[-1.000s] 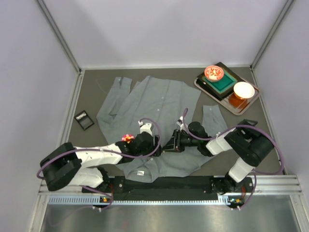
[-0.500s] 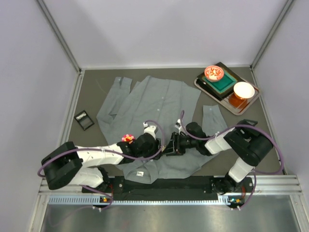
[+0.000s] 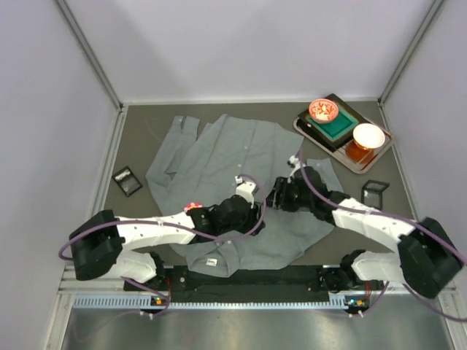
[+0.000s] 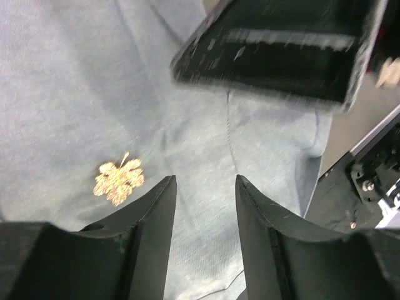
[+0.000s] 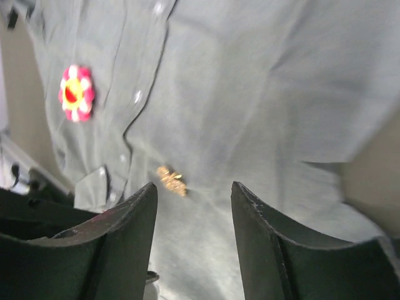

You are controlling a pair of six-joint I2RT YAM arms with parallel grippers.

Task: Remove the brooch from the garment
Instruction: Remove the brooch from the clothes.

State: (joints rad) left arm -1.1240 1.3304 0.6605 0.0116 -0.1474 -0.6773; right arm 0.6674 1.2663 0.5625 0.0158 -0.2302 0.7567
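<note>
The grey shirt (image 3: 233, 157) lies spread on the table. A gold leaf-shaped brooch (image 4: 119, 181) is pinned to it, just left of my left gripper's (image 4: 203, 178) open, empty fingers. In the right wrist view the gold brooch (image 5: 170, 180) sits just beyond my right gripper's (image 5: 194, 185) open, empty fingers, nearer the left one. A pink and red flower brooch (image 5: 76, 92) is pinned near the button placket, and it shows in the top view (image 3: 192, 208) too. In the top view my left gripper (image 3: 252, 213) and right gripper (image 3: 276, 197) face each other over the shirt's lower front. The gold brooch is hidden there.
A tray (image 3: 310, 130) at the back right holds a red bowl (image 3: 322, 110), a green box (image 3: 337, 124) and a white bowl (image 3: 368, 135). Small black boxes lie left of the shirt (image 3: 128, 181) and at the right (image 3: 376, 191). The right gripper's black body (image 4: 281, 56) fills the top of the left wrist view.
My right arm has stretched out and its gripper has drawn back up and to the right, uncovering the black box at the right. My left gripper has moved right, over the shirt's front.
</note>
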